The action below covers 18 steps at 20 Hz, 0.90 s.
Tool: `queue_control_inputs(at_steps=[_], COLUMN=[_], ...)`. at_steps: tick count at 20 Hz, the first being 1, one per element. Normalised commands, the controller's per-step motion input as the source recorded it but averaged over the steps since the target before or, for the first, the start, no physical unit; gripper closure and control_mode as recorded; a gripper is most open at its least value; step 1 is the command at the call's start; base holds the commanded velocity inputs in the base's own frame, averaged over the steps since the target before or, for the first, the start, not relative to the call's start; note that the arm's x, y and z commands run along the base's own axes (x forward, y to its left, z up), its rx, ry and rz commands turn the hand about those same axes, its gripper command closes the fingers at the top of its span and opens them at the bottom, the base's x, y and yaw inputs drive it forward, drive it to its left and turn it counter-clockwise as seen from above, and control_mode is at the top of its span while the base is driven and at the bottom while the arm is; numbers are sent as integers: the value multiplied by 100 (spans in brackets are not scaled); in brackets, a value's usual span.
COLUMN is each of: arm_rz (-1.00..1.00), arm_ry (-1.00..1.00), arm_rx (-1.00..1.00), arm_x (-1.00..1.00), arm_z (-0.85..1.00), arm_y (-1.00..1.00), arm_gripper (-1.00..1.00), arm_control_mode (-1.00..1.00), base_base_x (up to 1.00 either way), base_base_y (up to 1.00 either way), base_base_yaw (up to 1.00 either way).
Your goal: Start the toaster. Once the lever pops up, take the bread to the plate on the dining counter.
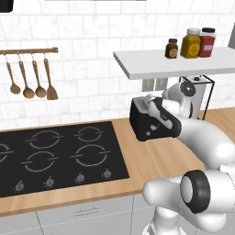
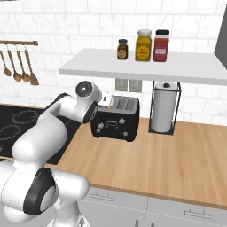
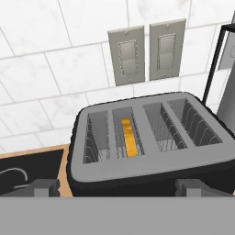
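The black toaster (image 2: pixel 116 122) stands on the wood counter by the tiled wall, right of the hob. In the hand view I look down on its grey top (image 3: pixel 151 137) with several slots. The bread (image 3: pixel 130 137) sits low in the second slot from the left, and just its orange-tan edge shows. My gripper (image 3: pixel 117 187) hovers just above the toaster's near edge, open wide, with nothing between its fingertips (image 3: pixel 43 186). From the base views the hand (image 2: pixel 106 99) hangs over the toaster's (image 1: pixel 143 123) top. The plate and the dining counter are out of view.
A black hob (image 1: pixel 59 156) lies left of the toaster. A paper towel holder (image 2: pixel 163 111) stands to its right. A white shelf (image 2: pixel 142 66) carrying three jars hangs close above. Wall switches (image 3: pixel 147 50) are behind. Wooden utensils (image 1: pixel 30 78) hang on a rail.
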Motion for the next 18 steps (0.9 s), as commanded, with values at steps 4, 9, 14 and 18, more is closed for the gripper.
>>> queue_control_inputs(at_steps=[4, 9, 14, 18], arm_rz=[0, 0, 0, 0], arm_ry=[0, 0, 0, 0], arm_rx=[0, 0, 0, 0], arm_x=[0, 0, 0, 0], arm_z=[0, 0, 0, 0], arm_y=[0, 0, 0, 0], arm_gripper=[-100, -100, -100, -100], arm_control_mode=[-100, -100, -100, -100], base_base_x=[0, 0, 0, 0], base_base_y=[0, 0, 0, 0], base_base_yaw=[0, 0, 0, 0])
